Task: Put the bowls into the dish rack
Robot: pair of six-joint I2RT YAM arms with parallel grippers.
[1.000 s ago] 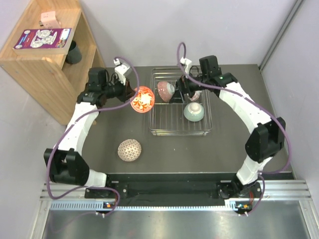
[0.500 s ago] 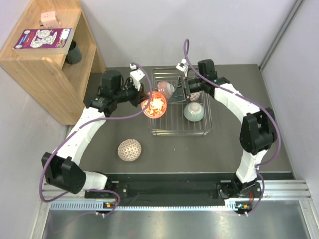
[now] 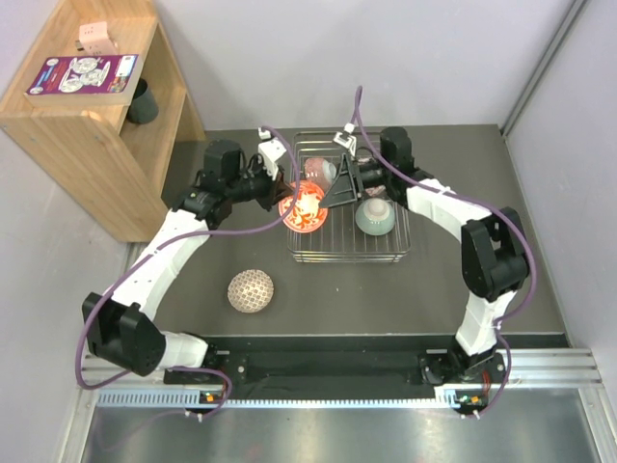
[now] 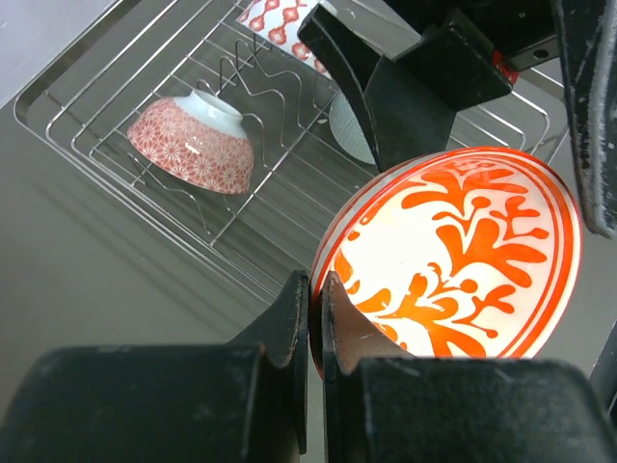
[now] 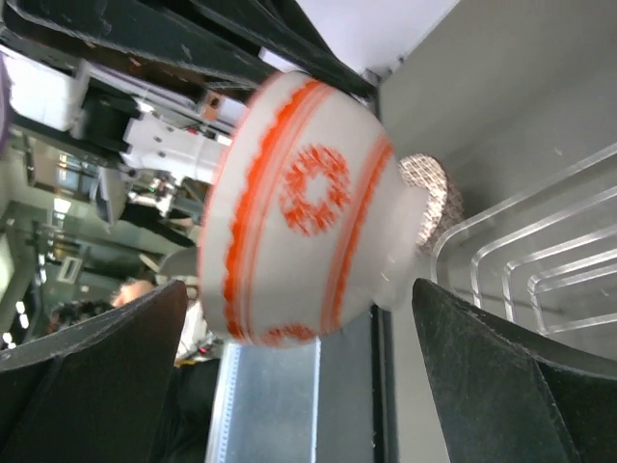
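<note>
Left wrist: left claw pinches red-orange floral bowl by rim (white ground); right claw spread.

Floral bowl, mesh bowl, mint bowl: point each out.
floral bowl [image 4: 453, 260], left wrist view, painted inner face.
mesh bowl [image 3: 251, 290], top view, patterned outer wall.
mint bowl [image 3: 374, 223], top view, outer wall beside the foot.
</note>
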